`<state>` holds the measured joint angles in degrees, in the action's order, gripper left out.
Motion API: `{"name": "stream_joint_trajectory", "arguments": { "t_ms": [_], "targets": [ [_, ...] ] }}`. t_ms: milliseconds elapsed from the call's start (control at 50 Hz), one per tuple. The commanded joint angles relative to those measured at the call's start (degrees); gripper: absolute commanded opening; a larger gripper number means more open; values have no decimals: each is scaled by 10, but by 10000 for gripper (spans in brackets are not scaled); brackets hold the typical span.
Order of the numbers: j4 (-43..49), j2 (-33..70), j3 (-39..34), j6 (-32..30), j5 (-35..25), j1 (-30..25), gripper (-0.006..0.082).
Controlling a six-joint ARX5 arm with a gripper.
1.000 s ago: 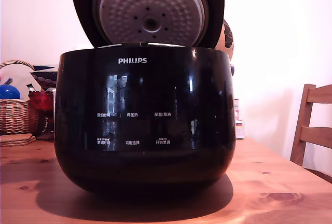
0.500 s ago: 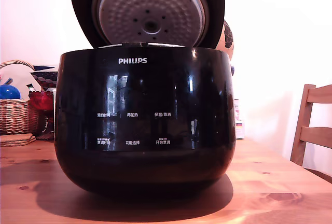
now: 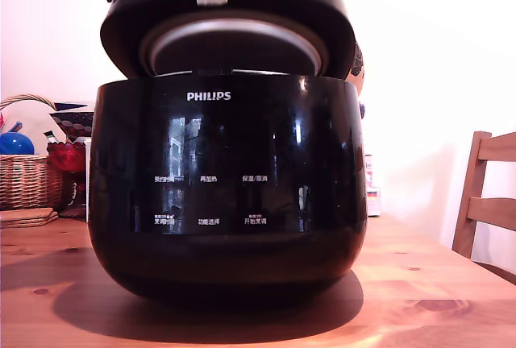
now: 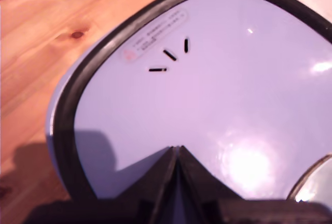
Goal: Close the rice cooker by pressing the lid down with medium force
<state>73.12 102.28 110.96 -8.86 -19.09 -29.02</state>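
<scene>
The rice cooker (image 3: 227, 191) sits near the front edge of the wooden table (image 3: 435, 300), in the middle of it. It is big, round, black and shiny, with white PHILIPS letters and small white button words on its front. It throws a dark shadow on the wood under it.

The lid (image 3: 230, 10) is tipped low over the pot but is not shut. There is a gap at the front, and a bit of the silver plate (image 3: 234, 42) inside shows through it.

In the wrist view, the top of the lid (image 4: 218, 105) looks pale and shiny, with a dark rim, a small sticker and three short slots. The gripper (image 4: 176, 156) has its two black fingers (image 4: 194, 175) squeezed together into a point, and the tip rests on the lid top. It holds nothing.

Farther back, by the table's far edge at the exterior view's left, is a wicker basket (image 3: 28, 180) with a blue ball (image 3: 14, 143). A wooden chair (image 3: 486, 203) stands off the table's edge at the exterior view's right.
</scene>
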Motion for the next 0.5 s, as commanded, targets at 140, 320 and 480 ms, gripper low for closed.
{"name": "stream_joint_trajectory", "arguments": {
  "t_ms": [140,320,480],
  "targets": [
    [-48,-36,-68,-2,1,-17,-20],
    [-119,-103,-162,-1,1,-19,-20],
    [-209,-176,-262,3,1,-19,-20]
  ]
}}
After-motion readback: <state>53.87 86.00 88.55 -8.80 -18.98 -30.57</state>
